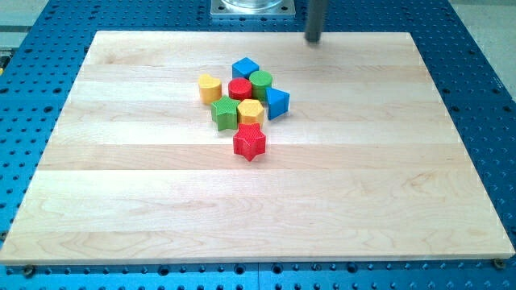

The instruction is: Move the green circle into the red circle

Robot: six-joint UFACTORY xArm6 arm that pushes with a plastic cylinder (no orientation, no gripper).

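- The tool is a plain rod with no jaws, so it has no open or closed state; my tip (314, 39) sits at the surface's (121, 201) top edge, right of centre and well apart from all blocks.
- The green circle (260, 80) lies in the cluster near the middle, apparently touching the red circle (239, 89) on its lower left.
- Neighbours: blue cube (245, 68) at upper left, blue block (276, 102) at lower right, yellow hexagon (251, 111) below.
- Judgement: the pair looks nearly joined, so only a short push is needed.
- Approach from the upper right of the green circle, keeping clear of both blue blocks.
- Push slowly toward the view's lower left, along the line through both circle centres.
- Risk: an off-centre push would roll the green circle aside or scatter the cluster, including the yellow heart (210, 87), green star (225, 113) and red star (249, 142).
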